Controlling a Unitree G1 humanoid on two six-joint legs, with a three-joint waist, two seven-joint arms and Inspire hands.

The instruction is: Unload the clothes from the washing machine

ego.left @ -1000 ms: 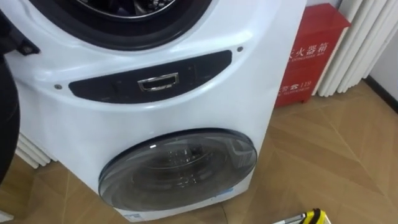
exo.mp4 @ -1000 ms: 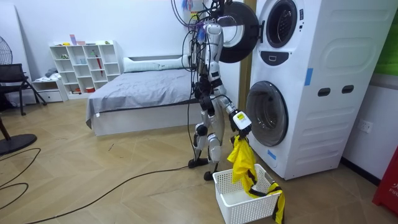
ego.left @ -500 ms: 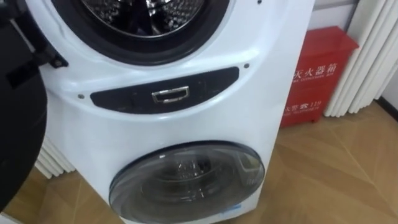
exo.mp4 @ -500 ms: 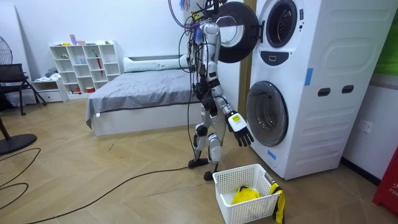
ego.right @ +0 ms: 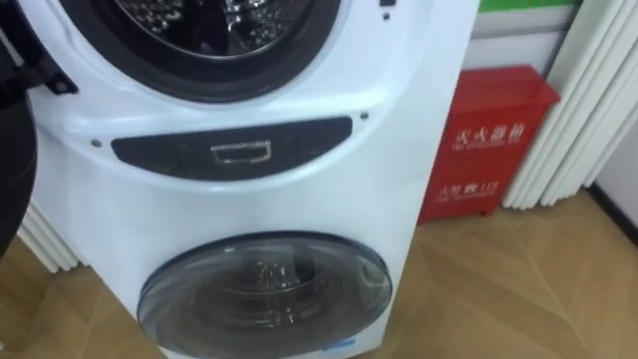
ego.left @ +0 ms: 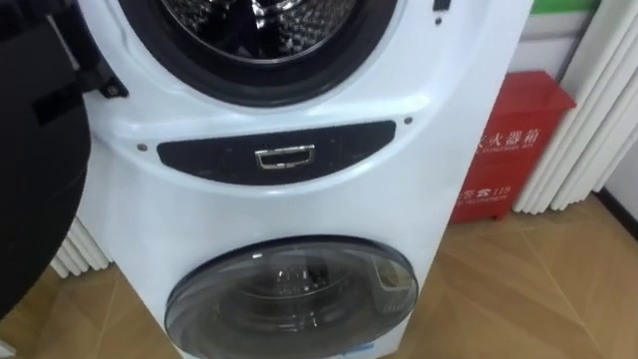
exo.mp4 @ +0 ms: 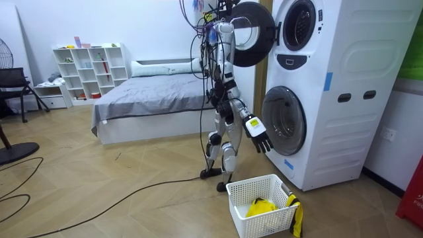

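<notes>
Clothes [exo.mp4: 262, 206]: one yellow heap, lying in the basket [exo.mp4: 251, 225], straight below the fingers [exo.mp4: 264, 145]. A yellow fold hangs over the rim on the side toward the washer [exo.mp4: 350, 99]. We judge this piece done with, which is why the right hand [exo.mp4: 256, 134] carries nothing.

Basket: white, latticed, on the floor by the robot's feet, below the fingers and short of the washer. It is set where a garment released at hip height would fall in.

Right hand: at hip height above the basket, fingers apart and slack, pointing down, holding nothing.

Lower door [ego.left: 291, 299]: round, glazed, closed. It lies beyond the fingers at about their height. No part of the job, as we read it.

Panel [ego.left: 277, 158]: dark strip with a small metal handle, above the fingers, between the two doors.

Upper door [ego.left: 35, 150]: black, swung wide to the robot's left, well above the fingers. It stands open so an arm can reach in.

Drum [ego.left: 269, 25]: steel, above and beyond the fingers. The part we see holds no cloth and the rest is cut off, so we cannot tell whether more waits inside. Our judgement is that the next move is a reach up and in.

Red box [ego.left: 508, 140]: on the floor past the washer, far beyond the fingers and to their right.
</notes>
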